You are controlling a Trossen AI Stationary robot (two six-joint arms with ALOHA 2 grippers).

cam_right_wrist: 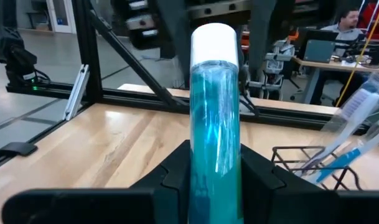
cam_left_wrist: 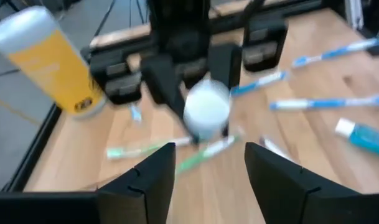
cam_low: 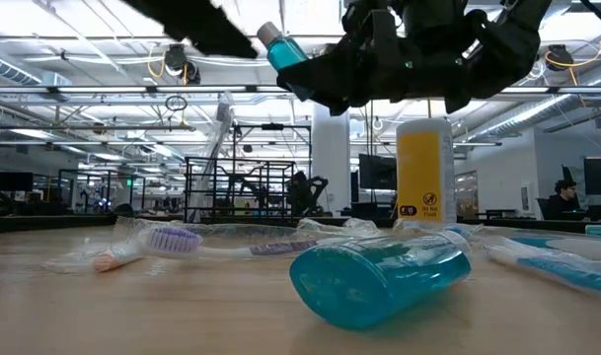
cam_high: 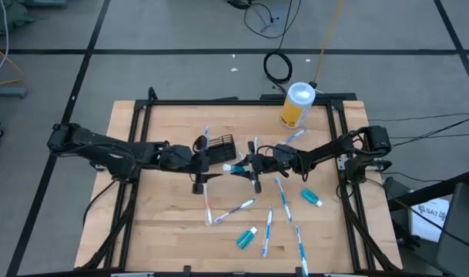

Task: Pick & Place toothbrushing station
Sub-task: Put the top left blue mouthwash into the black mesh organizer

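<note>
Caddy point(cam_high: 222, 146): small black wire basket, upright near the middle of the tabletop point(cam_high: 165, 223), toothbrushes standing in it
Held tube point(cam_right_wrist: 215, 118): clear teal with a white cap, gripped in the right end effector point(cam_high: 248, 165) just beside the caddy, raised above the tabletop
Left end effector point(cam_high: 199, 164): fingers spread apart, holding nothing, facing the held tube's cap
Loose tubes: two teal ones lying flat, one point(cam_high: 246, 237) near the front edge
Loose toothbrushes: about eight, white with blue, purple or green, scattered on the wood
Yellow canister point(cam_high: 297, 105): one, white lid, at the back edge
</note>
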